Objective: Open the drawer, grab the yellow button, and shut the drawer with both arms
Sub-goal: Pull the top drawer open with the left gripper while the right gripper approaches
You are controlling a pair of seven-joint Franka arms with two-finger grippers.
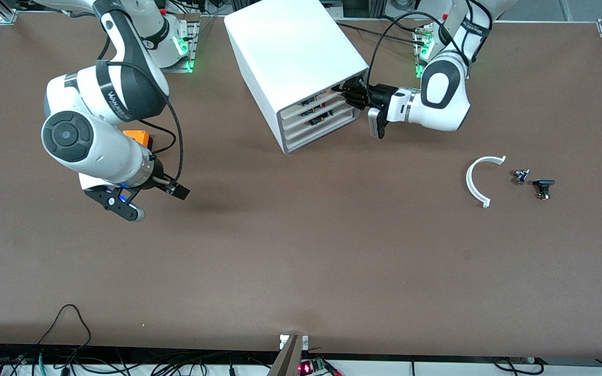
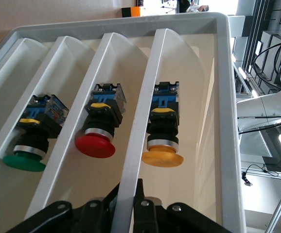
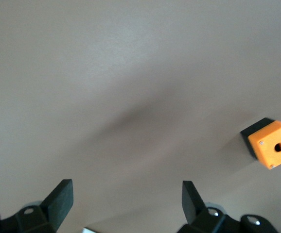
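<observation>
The white cabinet (image 1: 296, 57) stands at the robots' end of the table, its drawers facing the left arm. My left gripper (image 1: 350, 94) is at the topmost drawer (image 1: 314, 99) and is shut on that drawer's pale front lip (image 2: 131, 160), one finger on each side of it. In the left wrist view the button (image 2: 162, 145), with its orange-yellow cap, lies in that top drawer just past the left gripper (image 2: 128, 187). The drawer front sits level with the fronts below it. My right gripper (image 1: 154, 201) hangs open over bare table, its fingers (image 3: 60, 196) wide apart with nothing between them.
An orange cube box (image 1: 138, 137) with a hole (image 3: 272, 144) sits by the right arm. A red button (image 2: 96, 143) and a green button (image 2: 25, 158) lie in lower drawers. A white curved piece (image 1: 481, 177) and two small black parts (image 1: 520, 176) (image 1: 543, 187) lie toward the left arm's end.
</observation>
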